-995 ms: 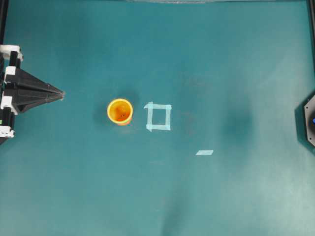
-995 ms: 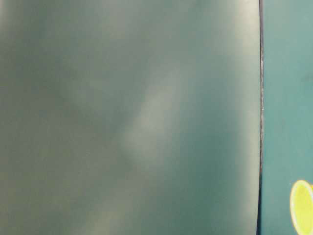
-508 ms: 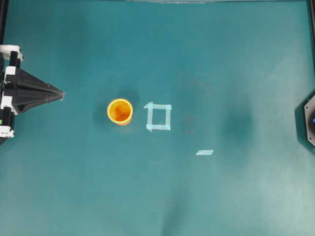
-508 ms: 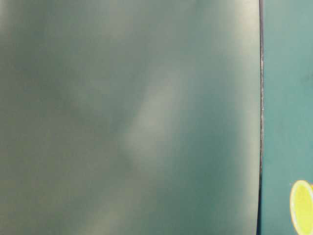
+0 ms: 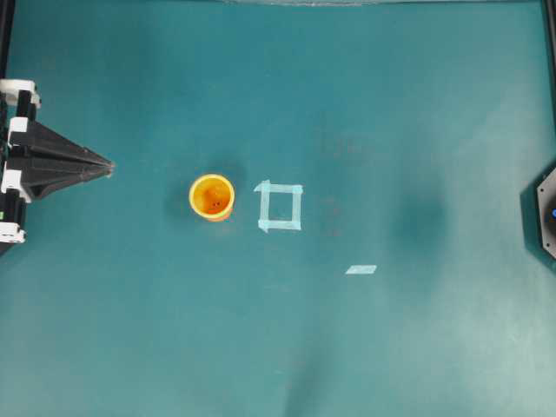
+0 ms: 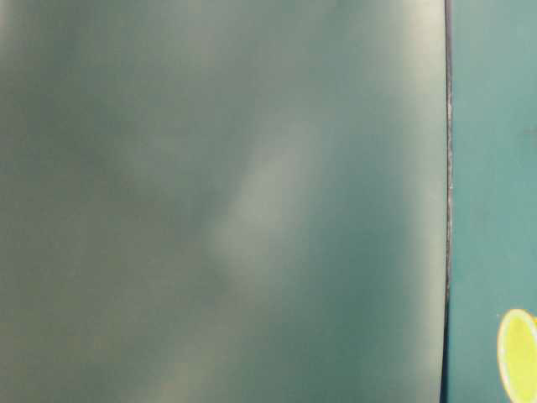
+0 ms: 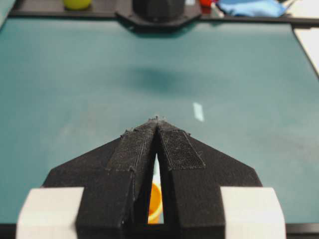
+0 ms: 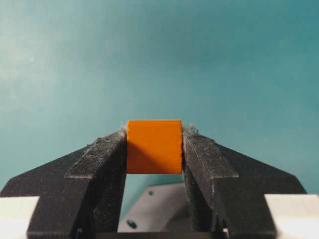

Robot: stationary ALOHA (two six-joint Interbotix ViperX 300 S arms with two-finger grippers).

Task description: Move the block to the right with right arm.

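The right gripper point(image 8: 154, 144) clamps the orange block point(image 8: 154, 146) between its pads above the table's right edge, the left gripper point(image 7: 156, 122) rests pinched together at the left edge, so only setting down seems left.

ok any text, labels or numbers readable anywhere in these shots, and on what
None can be read in any view.
The block, clamped in the right gripper, has plain orange faces.
The cup, tape square and tape strip carry no print.
The left gripper pads are bare.
Clutter beyond the far table edge in the left wrist view is too blurred to tell.
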